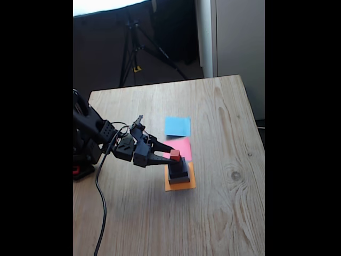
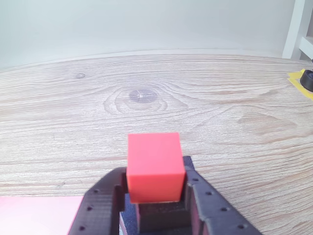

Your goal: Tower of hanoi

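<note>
The tiny red cube (image 1: 175, 155) tops a stack of black blocks (image 1: 179, 172) that stands on an orange paper square (image 1: 171, 186). My gripper (image 1: 171, 155) reaches in from the left, its two black fingers pressed against the cube's sides. In the wrist view the red cube (image 2: 154, 166) sits between the fingers (image 2: 105, 200) of my gripper (image 2: 154, 176), resting on or just above a dark block (image 2: 156, 215). The lower blocks are hidden there.
A pink paper square (image 1: 184, 145) lies just behind the stack, with a blue one (image 1: 177, 126) further back. The arm's cable (image 1: 101, 202) trails toward the table's front. A tripod (image 1: 133, 48) stands beyond the far edge. Bare wood spreads to the right.
</note>
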{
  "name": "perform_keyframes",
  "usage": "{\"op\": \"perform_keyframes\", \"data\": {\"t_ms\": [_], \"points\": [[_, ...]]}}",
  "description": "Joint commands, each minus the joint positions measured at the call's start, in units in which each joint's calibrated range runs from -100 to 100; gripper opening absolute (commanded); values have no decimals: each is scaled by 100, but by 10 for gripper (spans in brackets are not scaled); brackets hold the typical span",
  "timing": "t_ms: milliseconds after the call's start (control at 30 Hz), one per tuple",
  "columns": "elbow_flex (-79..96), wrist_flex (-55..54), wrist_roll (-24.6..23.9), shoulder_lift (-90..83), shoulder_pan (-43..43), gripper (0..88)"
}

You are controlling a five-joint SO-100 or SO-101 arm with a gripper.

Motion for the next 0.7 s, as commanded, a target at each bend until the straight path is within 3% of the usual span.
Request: {"op": "perform_keyframes", "data": {"t_ms": [0,200,433,667], "points": [[12,-92,52,-264,-90,30],[-6,216,-48,-613,-182,19],[-133,1195,-516,-1460,-340,21],[-788,3356,-567,-2657,-466,21]]}}
